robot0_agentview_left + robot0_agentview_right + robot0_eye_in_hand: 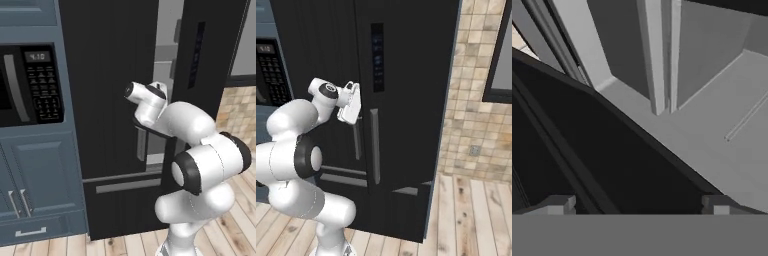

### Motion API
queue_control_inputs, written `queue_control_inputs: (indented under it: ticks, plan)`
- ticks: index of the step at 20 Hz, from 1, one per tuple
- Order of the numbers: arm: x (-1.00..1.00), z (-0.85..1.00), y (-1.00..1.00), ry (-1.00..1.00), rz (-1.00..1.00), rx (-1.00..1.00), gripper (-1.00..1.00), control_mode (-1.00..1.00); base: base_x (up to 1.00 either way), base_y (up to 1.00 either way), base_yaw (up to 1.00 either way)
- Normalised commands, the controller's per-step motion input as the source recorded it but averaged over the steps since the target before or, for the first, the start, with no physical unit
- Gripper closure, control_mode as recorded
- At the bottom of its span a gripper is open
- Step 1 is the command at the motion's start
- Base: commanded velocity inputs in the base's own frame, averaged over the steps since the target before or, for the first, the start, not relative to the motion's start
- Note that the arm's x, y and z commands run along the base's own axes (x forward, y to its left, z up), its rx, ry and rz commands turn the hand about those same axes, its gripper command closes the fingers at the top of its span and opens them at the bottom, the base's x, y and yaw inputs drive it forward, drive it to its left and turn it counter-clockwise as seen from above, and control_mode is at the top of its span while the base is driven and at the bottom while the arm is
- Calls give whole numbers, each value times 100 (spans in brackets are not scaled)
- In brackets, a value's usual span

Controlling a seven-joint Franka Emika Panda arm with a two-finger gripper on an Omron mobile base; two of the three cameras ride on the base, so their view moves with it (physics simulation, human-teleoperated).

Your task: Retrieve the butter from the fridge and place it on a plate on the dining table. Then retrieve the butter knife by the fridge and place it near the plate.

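The black fridge (107, 65) (411, 70) stands right in front of me. Its right door (207, 55) is ajar, and a strip of the grey interior (167, 55) shows in the gap. My gripper (355, 107) (159, 90) hovers at the seam between the doors, next to the long grey handles (374, 145). In the hand view the gripper (639, 207) is open with nothing between its fingertips (559, 204). It looks past a black door edge (612, 165) at bare grey fridge walls and a shelf (712, 115). The butter, the plate, the dining table and the butter knife are out of view.
A blue cabinet with a built-in microwave (32, 82) and drawers (35, 170) adjoins the fridge on the left. Right of the fridge are a tan tiled wall (476, 110) and a dark window frame (500, 55). Wooden floor (466, 215) lies below.
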Motion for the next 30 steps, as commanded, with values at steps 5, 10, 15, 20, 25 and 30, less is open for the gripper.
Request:
queue_control_inputs:
  ticks: [5,10,15,20,25,30]
  plan:
    - [-50,5,-100,0,-9,0,-100,-100,0,0,0]
    - [-59,1,-100,0,-9,0,-100,-100,0,0,0]
    - [-46,5,-100,0,-10,0,-100,-100,0,0,0]
    - [-27,4,-100,0,-3,1,-100,-100,0,0,0]
    - [-23,11,-100,-2,0,6,-100,-100,0,0,0]
    - [-23,8,-100,-1,-3,8,-100,-100,0,0,0]
